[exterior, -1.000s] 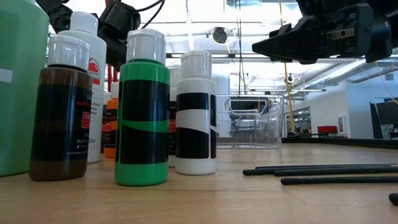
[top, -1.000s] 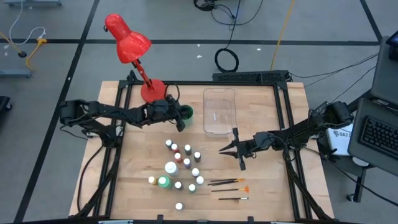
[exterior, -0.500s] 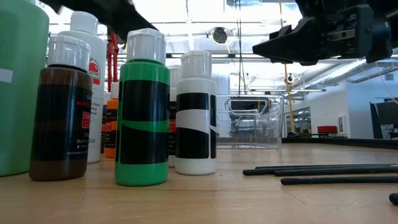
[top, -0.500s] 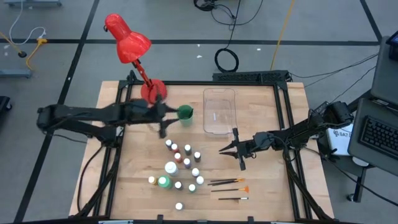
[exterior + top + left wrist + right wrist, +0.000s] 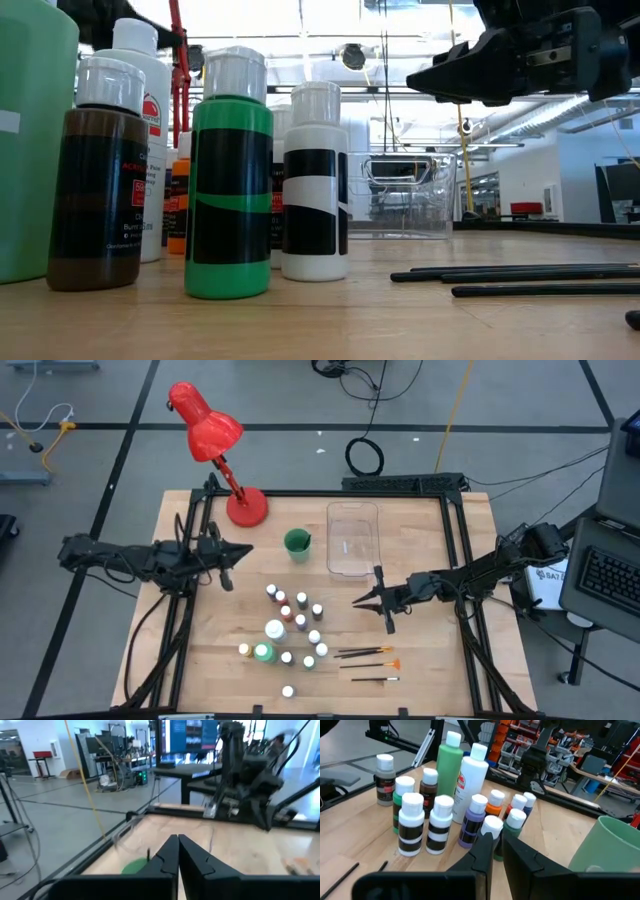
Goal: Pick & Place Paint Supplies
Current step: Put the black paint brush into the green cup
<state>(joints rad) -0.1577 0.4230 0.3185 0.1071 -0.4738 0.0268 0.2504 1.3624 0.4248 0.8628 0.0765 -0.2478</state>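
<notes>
Left gripper at table's 9 o'clock side, fingers pressed together, holding nothing, touching nothing; green cup lies toward 3 o'clock from its tip, apart. Right gripper hovers mid-table, fingers nearly together, empty, clear of board. Paint bottles cluster toward 8 o'clock from right gripper, big white bottle and big green bottle standing upright among them. Brushes lie flat toward 6 o'clock from right gripper. Clear plastic tray at 12 o'clock from it.
</notes>
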